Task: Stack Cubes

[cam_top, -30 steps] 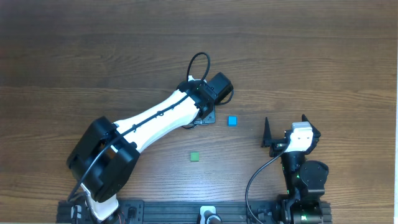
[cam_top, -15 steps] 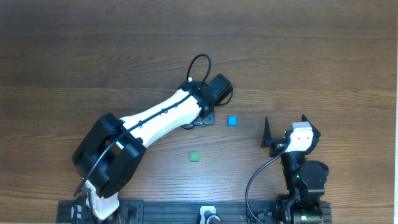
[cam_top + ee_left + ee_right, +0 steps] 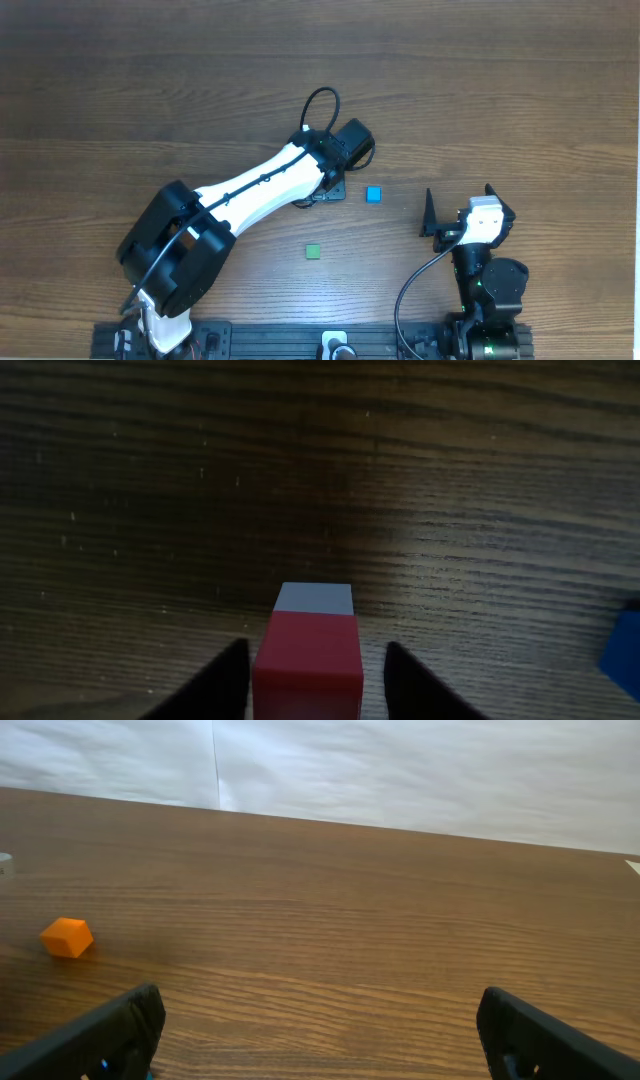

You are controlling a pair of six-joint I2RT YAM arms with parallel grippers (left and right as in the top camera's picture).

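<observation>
Left wrist view, left gripper [image 3: 315, 645] spread astride red cube [image 3: 308, 665] on white cube, gap each side, blue cube [image 3: 373, 194] near, green cube [image 3: 313, 252] apart, right gripper [image 3: 458, 195] spread wide.

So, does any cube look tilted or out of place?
Nothing stands out. The red cube sits straight inside the open left gripper; the blue cube and green cube lie flat, apart.

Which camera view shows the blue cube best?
The top view: there the blue cube lies whole and uncovered on the table. The left wrist view catches just one corner of it at the picture's edge.
</observation>
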